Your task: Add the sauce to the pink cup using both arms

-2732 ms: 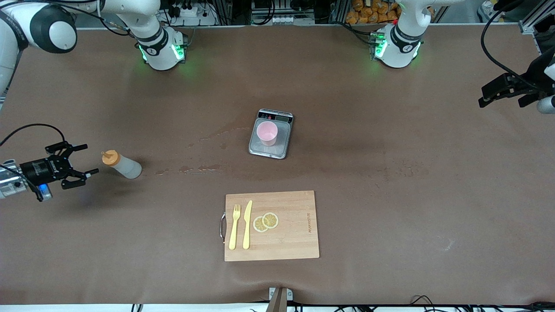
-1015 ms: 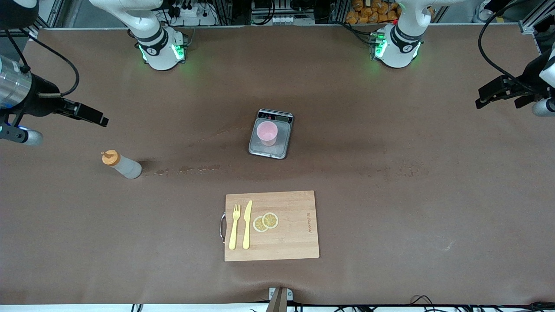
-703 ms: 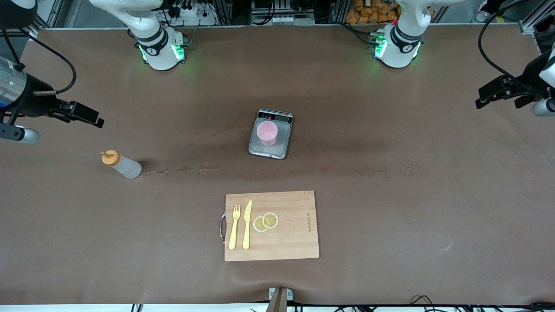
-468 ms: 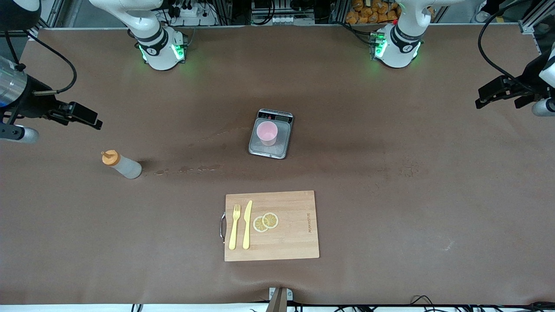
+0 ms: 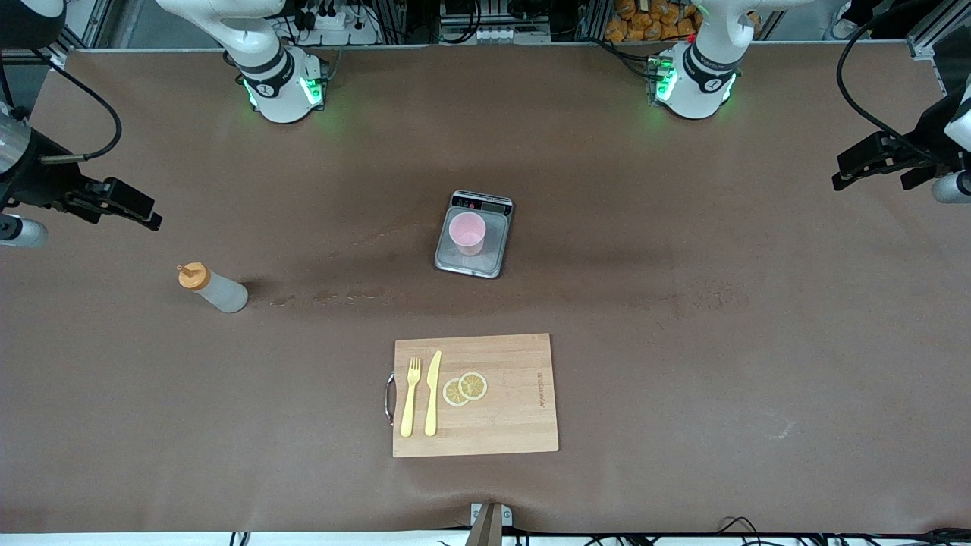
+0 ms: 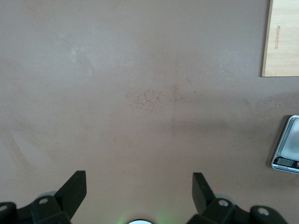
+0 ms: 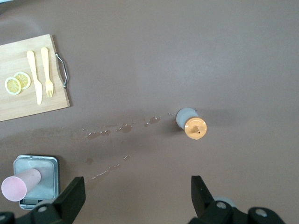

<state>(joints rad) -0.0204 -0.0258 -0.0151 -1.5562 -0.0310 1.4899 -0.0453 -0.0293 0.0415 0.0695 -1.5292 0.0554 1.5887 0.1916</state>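
There is one small see-through squeeze bottle with an orange cap point(image 5: 212, 288). There is one round pale-pink plastic cup point(image 5: 466, 232), one flat silver kitchen scale point(image 5: 475, 233) and one light wooden cutting board point(image 5: 501, 409). There is one yellow plastic fork point(image 5: 410, 397) and one yellow plastic knife point(image 5: 432, 393). There are two round lemon slices point(image 5: 464, 388). There are two white robot arms.

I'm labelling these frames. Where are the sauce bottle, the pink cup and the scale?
sauce bottle point(image 5: 220, 292), front view, on its translucent body.
pink cup point(image 5: 466, 230), front view, inside its open mouth.
scale point(image 5: 491, 258), front view, on the bare metal platform beside the cup.
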